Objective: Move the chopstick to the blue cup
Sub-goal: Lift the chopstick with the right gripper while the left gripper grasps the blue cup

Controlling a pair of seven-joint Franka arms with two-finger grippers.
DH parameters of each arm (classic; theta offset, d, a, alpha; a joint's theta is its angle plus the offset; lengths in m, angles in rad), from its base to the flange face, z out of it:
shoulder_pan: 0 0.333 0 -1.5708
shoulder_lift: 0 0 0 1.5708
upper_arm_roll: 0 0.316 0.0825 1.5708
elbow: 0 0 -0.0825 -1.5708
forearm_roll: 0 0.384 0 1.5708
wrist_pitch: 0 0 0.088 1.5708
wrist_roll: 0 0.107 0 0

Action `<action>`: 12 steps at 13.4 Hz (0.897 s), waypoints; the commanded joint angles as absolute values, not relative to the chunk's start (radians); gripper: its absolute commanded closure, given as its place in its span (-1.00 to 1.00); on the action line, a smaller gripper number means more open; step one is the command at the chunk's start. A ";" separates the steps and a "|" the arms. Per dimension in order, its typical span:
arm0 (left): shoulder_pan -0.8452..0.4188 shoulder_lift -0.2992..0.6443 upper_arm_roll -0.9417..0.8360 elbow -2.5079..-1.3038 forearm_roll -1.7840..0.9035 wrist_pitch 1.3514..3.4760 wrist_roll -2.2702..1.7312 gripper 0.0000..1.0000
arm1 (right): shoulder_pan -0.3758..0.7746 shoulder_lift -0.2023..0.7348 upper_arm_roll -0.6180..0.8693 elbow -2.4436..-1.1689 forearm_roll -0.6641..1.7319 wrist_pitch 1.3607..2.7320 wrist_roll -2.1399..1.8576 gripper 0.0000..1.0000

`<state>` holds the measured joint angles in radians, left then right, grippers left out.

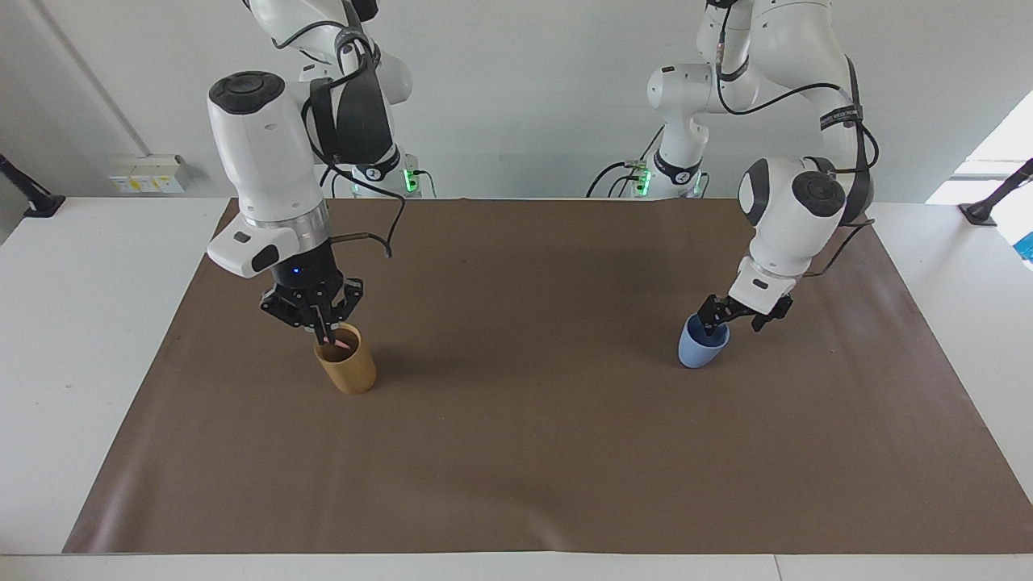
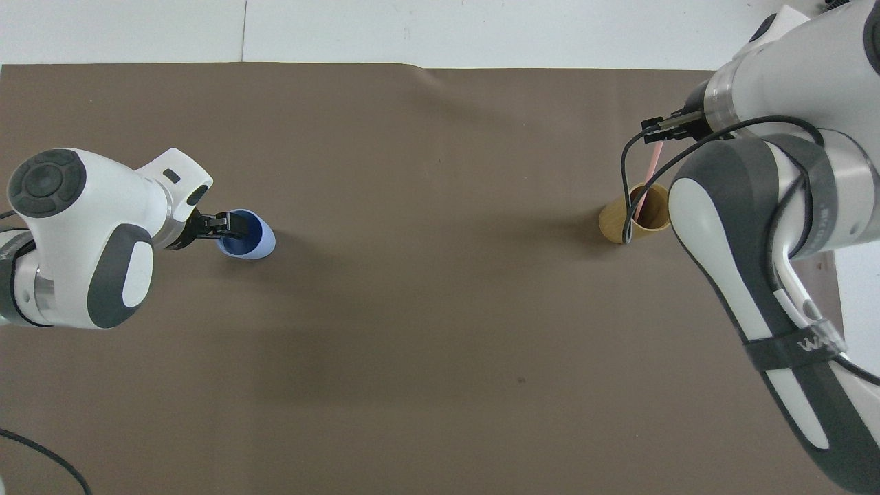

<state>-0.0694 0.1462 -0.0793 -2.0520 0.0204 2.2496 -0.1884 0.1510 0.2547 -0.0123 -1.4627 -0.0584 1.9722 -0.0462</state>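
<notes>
The pink chopstick (image 2: pixel 648 175) stands slanted, its lower end inside the tan cup (image 1: pixel 349 375) at the right arm's end of the table. My right gripper (image 1: pixel 328 329) is shut on the chopstick's top, just above that cup's mouth. In the overhead view the right gripper (image 2: pixel 656 130) and the tan cup (image 2: pixel 615 223) show beside the arm. The blue cup (image 1: pixel 696 351) stands upright at the left arm's end. My left gripper (image 1: pixel 714 321) is open and low at this cup's rim. From overhead the left gripper (image 2: pixel 230 223) covers the rim of the blue cup (image 2: pixel 260 240).
A brown mat (image 1: pixel 524 403) covers most of the white table (image 1: pixel 81 323), and both cups stand on it. A black cable (image 2: pixel 41 454) hangs from the left arm, above the mat.
</notes>
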 commanded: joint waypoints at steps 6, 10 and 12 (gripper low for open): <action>-0.078 0.153 -0.081 -2.057 0.018 2.289 -0.166 1.00 | 0.130 0.023 -0.008 -1.650 -0.041 1.976 -0.031 1.00; -0.106 0.166 -0.090 -1.904 0.020 2.196 -0.167 1.00 | 0.095 -0.046 -0.009 -1.703 -0.034 2.006 -0.031 1.00; -0.174 0.164 -0.100 -1.806 0.018 2.105 -0.222 1.00 | 0.089 -0.058 -0.009 -1.703 -0.032 2.017 -0.031 1.00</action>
